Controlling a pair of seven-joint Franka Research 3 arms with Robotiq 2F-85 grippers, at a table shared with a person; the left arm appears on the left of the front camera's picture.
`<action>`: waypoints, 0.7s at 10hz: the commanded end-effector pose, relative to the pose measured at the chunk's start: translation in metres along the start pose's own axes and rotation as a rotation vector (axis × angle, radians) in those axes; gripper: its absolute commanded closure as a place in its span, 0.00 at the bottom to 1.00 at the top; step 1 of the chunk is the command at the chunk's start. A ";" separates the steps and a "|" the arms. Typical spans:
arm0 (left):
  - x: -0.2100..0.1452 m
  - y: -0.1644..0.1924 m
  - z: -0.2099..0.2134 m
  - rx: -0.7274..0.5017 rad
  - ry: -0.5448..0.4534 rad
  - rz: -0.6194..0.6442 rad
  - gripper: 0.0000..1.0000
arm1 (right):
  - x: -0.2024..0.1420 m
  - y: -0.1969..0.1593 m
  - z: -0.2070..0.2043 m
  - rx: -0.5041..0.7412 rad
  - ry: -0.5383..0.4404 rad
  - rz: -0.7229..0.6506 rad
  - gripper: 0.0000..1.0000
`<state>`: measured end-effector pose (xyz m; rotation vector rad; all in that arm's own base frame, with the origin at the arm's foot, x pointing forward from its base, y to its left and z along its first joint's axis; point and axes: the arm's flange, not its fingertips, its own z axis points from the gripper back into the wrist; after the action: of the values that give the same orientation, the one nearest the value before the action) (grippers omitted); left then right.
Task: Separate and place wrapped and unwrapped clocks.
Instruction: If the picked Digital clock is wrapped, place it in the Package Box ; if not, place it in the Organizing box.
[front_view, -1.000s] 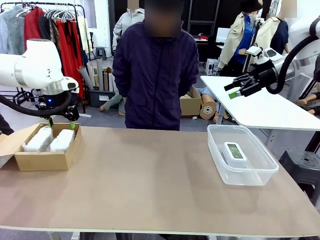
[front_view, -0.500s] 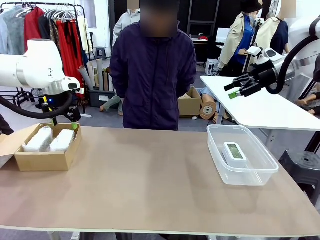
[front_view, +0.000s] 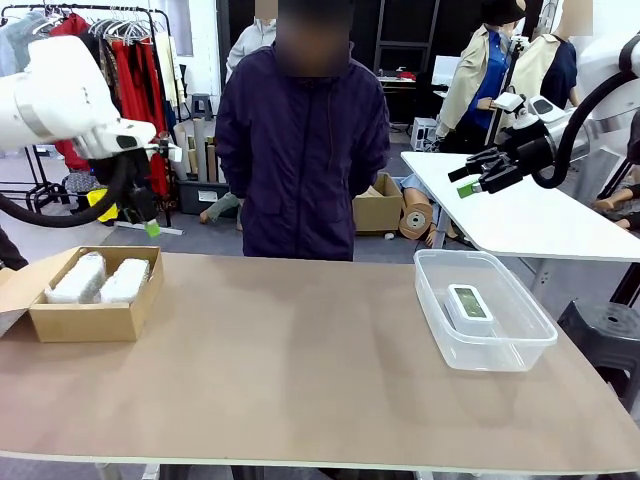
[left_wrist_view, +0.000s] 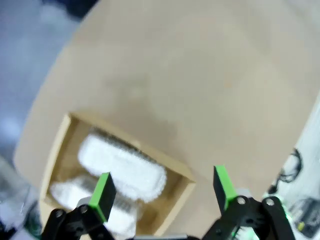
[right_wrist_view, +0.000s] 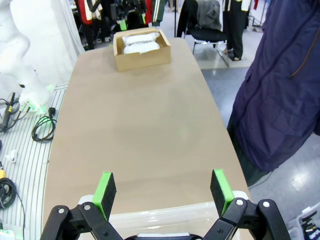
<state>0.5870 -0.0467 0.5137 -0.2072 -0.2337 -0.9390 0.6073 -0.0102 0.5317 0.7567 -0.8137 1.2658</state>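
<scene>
Front view: both claws, left (front_view: 150, 222) and right (front_view: 468, 182), gape empty above table edges (front_view: 300, 462).

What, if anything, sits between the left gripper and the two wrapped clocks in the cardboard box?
Nothing visible. The left gripper, open, hangs above the cardboard box, whose top is open; both wrapped clocks lie uncovered inside.

The whole left wrist view was soft with blur, so the bubble-wrapped bundles (left_wrist_view: 122, 167) in the cardboard box (left_wrist_view: 185, 190) were fuzzy white shapes, the nearer one partly behind a green pad (left_wrist_view: 103, 190). In the right wrist view the clear plastic tub (right_wrist_view: 165, 219) was cut off by the bottom edge. The clock's (front_view: 469, 303) screen was too small to read.
</scene>
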 end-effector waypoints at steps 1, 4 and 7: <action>0.000 0.009 0.027 -0.125 -0.112 -0.158 0.00 | 0.002 0.001 0.000 0.003 -0.003 0.004 0.00; 0.008 0.022 0.046 -0.239 -0.334 -0.346 0.00 | 0.002 0.001 0.000 0.003 -0.003 0.004 0.00; 0.005 0.023 0.052 -0.278 -0.520 -0.540 0.00 | 0.002 0.001 0.000 0.003 -0.003 0.004 0.00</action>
<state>0.6050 -0.0311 0.5614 -0.6040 -0.6083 -1.3879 0.6073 -0.0102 0.5317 0.7567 -0.8137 1.2658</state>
